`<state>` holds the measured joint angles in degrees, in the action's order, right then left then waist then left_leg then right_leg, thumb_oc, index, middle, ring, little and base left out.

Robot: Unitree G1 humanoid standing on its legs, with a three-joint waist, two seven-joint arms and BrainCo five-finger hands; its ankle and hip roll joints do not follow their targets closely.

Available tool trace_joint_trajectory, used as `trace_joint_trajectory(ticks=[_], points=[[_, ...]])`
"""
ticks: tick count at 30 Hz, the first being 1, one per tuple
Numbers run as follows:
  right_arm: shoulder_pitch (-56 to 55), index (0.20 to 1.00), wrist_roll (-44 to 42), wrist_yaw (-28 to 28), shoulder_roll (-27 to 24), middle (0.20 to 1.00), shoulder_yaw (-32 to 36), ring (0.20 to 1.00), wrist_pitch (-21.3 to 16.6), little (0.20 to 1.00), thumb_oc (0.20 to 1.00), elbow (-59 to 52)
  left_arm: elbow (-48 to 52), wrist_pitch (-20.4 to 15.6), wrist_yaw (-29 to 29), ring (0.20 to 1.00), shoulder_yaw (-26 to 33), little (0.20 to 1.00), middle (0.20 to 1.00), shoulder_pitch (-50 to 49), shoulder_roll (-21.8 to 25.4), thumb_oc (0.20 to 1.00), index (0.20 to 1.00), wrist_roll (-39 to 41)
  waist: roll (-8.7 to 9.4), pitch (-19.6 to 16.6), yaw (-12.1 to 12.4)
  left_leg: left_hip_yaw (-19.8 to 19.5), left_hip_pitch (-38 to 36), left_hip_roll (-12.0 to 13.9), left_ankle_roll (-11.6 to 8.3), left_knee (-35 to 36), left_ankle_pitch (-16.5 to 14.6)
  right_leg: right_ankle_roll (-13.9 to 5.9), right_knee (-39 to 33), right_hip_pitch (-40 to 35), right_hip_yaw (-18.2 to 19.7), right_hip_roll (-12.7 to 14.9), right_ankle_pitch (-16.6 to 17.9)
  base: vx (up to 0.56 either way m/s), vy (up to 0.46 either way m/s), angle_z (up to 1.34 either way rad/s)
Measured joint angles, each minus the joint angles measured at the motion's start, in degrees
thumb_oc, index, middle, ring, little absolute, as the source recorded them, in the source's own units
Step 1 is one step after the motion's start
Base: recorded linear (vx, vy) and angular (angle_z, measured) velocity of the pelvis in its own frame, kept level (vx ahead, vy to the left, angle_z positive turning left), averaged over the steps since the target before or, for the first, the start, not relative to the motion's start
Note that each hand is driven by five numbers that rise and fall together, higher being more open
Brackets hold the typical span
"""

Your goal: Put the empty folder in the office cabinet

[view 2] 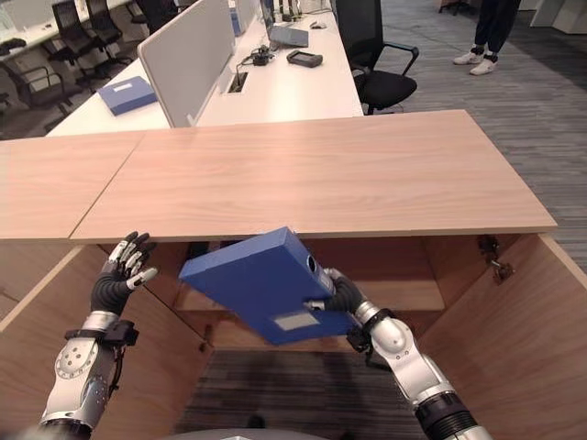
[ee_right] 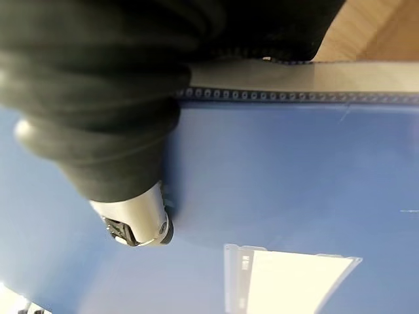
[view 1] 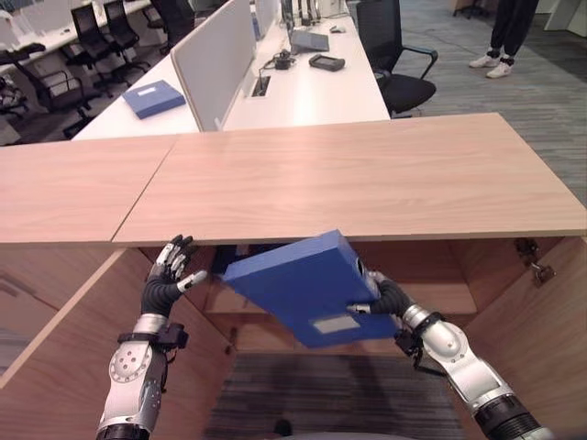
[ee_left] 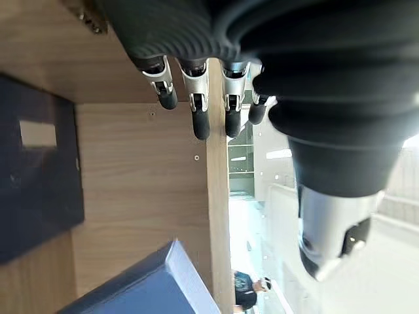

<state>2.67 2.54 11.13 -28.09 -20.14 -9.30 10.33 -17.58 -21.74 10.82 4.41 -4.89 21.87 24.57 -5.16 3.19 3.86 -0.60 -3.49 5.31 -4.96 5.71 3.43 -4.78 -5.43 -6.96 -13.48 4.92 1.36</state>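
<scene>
My right hand (view 1: 383,298) is clamped on the blue folder (view 1: 298,286), thumb on the labelled face and the rest round its spine edge. It looks to me like a stiff, smooth-skinned, light box file, so a grip at the spine should hold it, though it could slip. It hangs tilted in the cabinet (view 1: 431,266) opening, just under the wooden top (view 1: 348,179). My left hand (view 1: 168,273) hovers beside it, fingers spread, touching nothing. Beyond, a second blue folder (view 1: 153,97) lies on the desk (view 1: 312,92)
</scene>
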Motion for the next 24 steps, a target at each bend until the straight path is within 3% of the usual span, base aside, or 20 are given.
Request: trace_joint_trajectory(ticks=[2,3,5,8,9,12,18,24], points=[[0.19,0.2,-1.54,0.23,-0.03,0.2,-1.28,0.2,0.04,0.2,0.2,1.22,-2.75,-0.76,-0.49,1.0,0.06,1.0,1.0,1.19,-0.4,1.0,1.0,-1.62,-0.29,-0.2,0.14,-0.31,0.04,0.06,0.0,0.0,0.01,-0.01,0.0,-0.09,-0.02,-0.14,-0.1,0.0,0.001,0.04],[0.47,0.2,-1.72,0.3,0.05,0.2,-2.79,0.2,0.06,0.2,0.2,1.32,-13.8,3.48,-1.6,1.0,-1.75,1.0,1.0,1.47,-0.39,1.0,1.0,-5.71,-0.47,-0.21,0.04,-0.45,0.44,0.13,-0.26,0.0,-0.17,-0.07,-0.01,0.39,-0.06,-0.19,-0.07,0.0,0.0,0.0],[0.48,0.2,-3.18,0.63,0.18,0.2,-4.13,0.2,0.03,0.2,0.2,1.98,-24.87,8.24,-2.72,1.0,-4.48,1.0,1.0,0.47,-1.46,1.0,1.0,-8.32,0.11,0.06,-0.32,-0.47,0.86,0.14,-0.13,-0.01,0.01,0.01,-0.01,0.89,-0.08,-0.2,0.06,0.0,0.0,0.0],[0.55,0.2,-5.52,1.39,1.39,0.2,-5.12,0.2,0.53,0.2,0.2,5.61,-33.28,12.38,-3.16,1.0,-7.35,1.0,1.0,-3.67,-3.85,1.0,1.0,-12.34,2.55,1.29,-0.34,-0.88,0.82,0.15,-0.28,-0.02,0.28,0.21,0.0,1.02,-0.44,-0.22,0.06,0.0,-0.007,0.11],[0.74,0.2,-5.86,1.43,1.65,0.2,-5.23,0.2,1.26,0.2,0.2,6.99,-34.43,13.09,-3.36,1.0,-9.2,1.0,1.0,-6.09,-4.24,1.0,1.0,-14.06,4.83,2.72,1.09,-1.64,1.42,0.03,-0.28,-0.56,0.84,0.45,0.01,1.02,-1.41,-0.15,0.28,0.01,-0.019,0.29],[3.62,0.2,-5.79,2.1,1.67,0.2,-7.9,0.2,1.35,0.2,0.2,10.46,-36.12,13.01,-3.72,1.0,-9.7,1.0,1.0,-6.74,-3.92,1.0,1.0,-16.91,5.6,2.39,3.14,-2.45,1.48,-0.25,-0.23,-0.51,0.77,0.34,0.01,0.64,-2.17,0.14,0.13,0.02,-0.011,0.2],[7.37,0.2,-4.75,3.41,3.46,0.2,-10.24,0.2,1.33,0.2,0.2,15.01,-36.11,12.44,-3.73,1.0,-11.68,1.0,1.0,-5.52,-3.57,1.0,1.0,-21.7,4.04,2.76,3.2,-3.61,1.33,-0.31,-0.25,-0.13,0.78,0.4,0.02,-0.11,-3.19,0.06,0.03,0.0,-0.01,0.09],[6.75,0.2,-8.31,3.48,5.78,0.2,-9.96,0.2,4.1,0.2,0.2,25.66,-36.18,12.5,-3.61,1.0,-14.17,1.0,1.0,-4.59,-3.83,1.0,1.0,-23.89,4.15,2.71,3.09,-4.39,1.27,-0.2,-0.3,-0.02,0.78,0.7,0.02,-0.56,-3.9,-0.17,-0.3,0.01,-0.005,0.06]])
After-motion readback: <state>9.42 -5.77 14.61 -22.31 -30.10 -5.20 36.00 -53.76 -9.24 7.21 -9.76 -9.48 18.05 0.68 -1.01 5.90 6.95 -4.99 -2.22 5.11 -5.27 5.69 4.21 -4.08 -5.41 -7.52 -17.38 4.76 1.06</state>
